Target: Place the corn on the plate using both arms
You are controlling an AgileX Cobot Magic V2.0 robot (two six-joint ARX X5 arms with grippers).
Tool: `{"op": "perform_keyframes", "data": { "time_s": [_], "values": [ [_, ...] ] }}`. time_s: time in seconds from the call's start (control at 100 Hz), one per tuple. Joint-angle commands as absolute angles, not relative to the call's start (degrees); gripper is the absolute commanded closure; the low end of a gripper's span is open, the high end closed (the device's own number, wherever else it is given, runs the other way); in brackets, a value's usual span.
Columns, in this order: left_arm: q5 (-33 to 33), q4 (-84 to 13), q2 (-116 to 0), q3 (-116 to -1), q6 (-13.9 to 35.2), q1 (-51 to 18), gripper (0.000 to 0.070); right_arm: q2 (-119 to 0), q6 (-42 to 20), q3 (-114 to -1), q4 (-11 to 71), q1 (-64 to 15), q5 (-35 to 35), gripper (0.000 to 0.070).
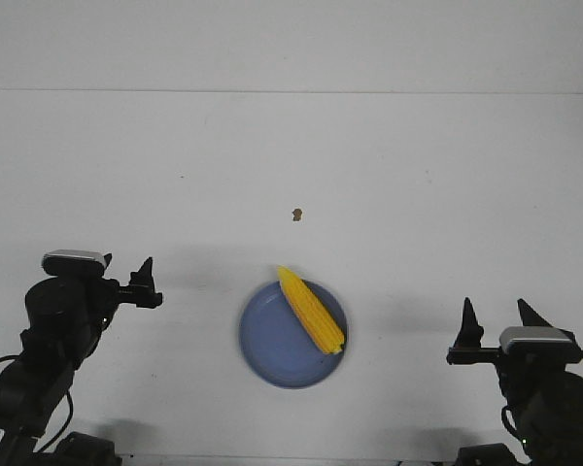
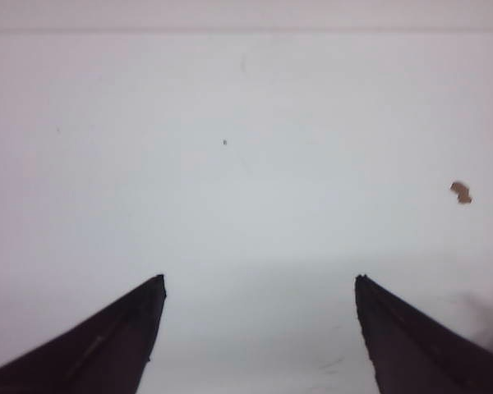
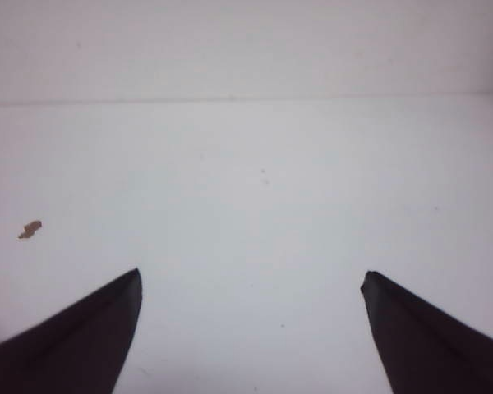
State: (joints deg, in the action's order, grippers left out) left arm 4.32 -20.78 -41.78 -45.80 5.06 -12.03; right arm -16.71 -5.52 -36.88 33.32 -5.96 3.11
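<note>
The yellow corn cob (image 1: 311, 309) lies on the light-blue plate (image 1: 267, 345) at the front middle of the white table, its tip pointing back-left and reaching over the far rim. My left gripper (image 1: 148, 282) is open and empty, left of the plate; in the left wrist view the gripper (image 2: 259, 283) shows only bare table between its fingers. My right gripper (image 1: 493, 318) is open and empty, right of the plate; in the right wrist view the gripper (image 3: 251, 277) also has only table between its fingers. Neither wrist view shows the corn.
A small brown speck (image 1: 296, 215) lies on the table behind the plate; it also shows in the left wrist view (image 2: 461, 193) and the right wrist view (image 3: 29, 229). The table's far edge meets a white wall.
</note>
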Motion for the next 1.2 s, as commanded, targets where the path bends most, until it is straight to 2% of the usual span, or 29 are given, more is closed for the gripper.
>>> {"op": "perform_keyframes", "data": {
  "time_s": [0.0, 0.09, 0.14, 0.19, 0.26, 0.3, 0.39, 0.42, 0.44, 1.19],
  "values": [
    [4.32, -20.93, -40.62, -45.84, 5.13, -12.12, 0.0237, -15.16, -4.43, -36.40, 33.28, -5.98, 3.05, 0.0137],
    [4.32, -21.39, -37.93, -44.49, 5.13, -12.12, 0.0237, -13.34, -4.43, -35.83, 33.19, -5.98, 3.09, 0.0140],
    [4.32, -21.32, -36.25, -43.11, 5.13, -12.12, 0.0239, -13.04, -4.43, -35.83, 32.73, -5.98, 3.09, 0.0168],
    [4.32, -21.32, -34.37, -41.50, 5.15, -12.12, 0.0242, -13.04, -4.27, -35.83, 32.56, -5.98, 3.14, 0.0228],
    [4.32, -21.34, -31.75, -39.35, 5.17, -12.12, 0.0266, -13.10, -4.21, -35.83, 32.58, -5.98, 3.27, 0.0358],
    [4.32, -21.34, -30.20, -38.35, 5.17, -12.12, 0.0338, -13.13, -4.16, -35.83, 32.58, -5.98, 3.29, 0.0459],
    [4.32, -21.47, -27.16, -36.97, 5.15, -12.12, 0.0587, -13.13, -3.31, -35.83, 32.60, -5.98, 3.66, 0.0638],
    [4.32, -21.76, -26.20, -36.84, 5.13, -12.12, 0.0674, -13.13, -2.90, -35.83, 32.62, -5.98, 3.77, 0.0673],
    [4.32, -21.87, -25.85, -36.84, 5.13, -12.12, 0.0700, -13.10, -2.72, -35.83, 32.60, -5.98, 3.95, 0.0686],
    [4.32, -20.91, -22.00, -36.86, 5.21, -12.12, 0.0688, -13.13, -2.79, -35.88, 32.60, -5.98, 4.95, 0.0688]
  ]
}}
